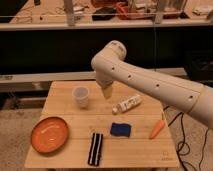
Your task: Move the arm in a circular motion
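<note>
My large white arm [150,82] with small dark dots along its links reaches in from the right edge and bends at a thick elbow [112,57] above the back of the wooden table [61,111]. Its beige gripper tip [107,93] points down, just right of a clear plastic cup [80,96] and above the tabletop. It holds nothing that I can see.
On the table lie an orange plate [49,134] at front left, a black-and-white striped object [95,148], a blue sponge [120,129], a white bottle [127,104] on its side and an orange carrot [157,128]. A cluttered shelf runs behind.
</note>
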Available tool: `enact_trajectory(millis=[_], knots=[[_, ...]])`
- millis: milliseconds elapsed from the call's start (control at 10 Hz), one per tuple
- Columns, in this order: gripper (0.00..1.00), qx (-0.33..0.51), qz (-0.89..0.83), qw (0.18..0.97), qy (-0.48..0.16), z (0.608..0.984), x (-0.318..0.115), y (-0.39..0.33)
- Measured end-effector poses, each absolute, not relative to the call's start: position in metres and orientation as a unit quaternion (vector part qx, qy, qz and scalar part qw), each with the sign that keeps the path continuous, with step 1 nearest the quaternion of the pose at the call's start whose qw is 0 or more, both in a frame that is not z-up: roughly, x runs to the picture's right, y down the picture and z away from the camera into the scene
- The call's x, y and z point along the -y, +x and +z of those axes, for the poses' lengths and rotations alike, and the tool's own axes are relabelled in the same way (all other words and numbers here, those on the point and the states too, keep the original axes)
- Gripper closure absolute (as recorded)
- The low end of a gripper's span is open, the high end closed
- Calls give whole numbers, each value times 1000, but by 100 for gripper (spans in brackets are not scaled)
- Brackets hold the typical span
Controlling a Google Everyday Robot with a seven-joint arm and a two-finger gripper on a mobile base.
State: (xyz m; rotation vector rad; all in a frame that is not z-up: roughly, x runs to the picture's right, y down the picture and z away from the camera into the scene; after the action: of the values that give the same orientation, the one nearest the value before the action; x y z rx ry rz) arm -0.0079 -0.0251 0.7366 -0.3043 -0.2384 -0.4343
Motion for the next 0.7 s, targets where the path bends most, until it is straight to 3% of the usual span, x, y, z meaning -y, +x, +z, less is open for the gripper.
enact_trajectory(millis=[400,700], knots=[[20,108,-180,963,-168,817,80,80],[20,92,-128,965,-210,858,72,156]])
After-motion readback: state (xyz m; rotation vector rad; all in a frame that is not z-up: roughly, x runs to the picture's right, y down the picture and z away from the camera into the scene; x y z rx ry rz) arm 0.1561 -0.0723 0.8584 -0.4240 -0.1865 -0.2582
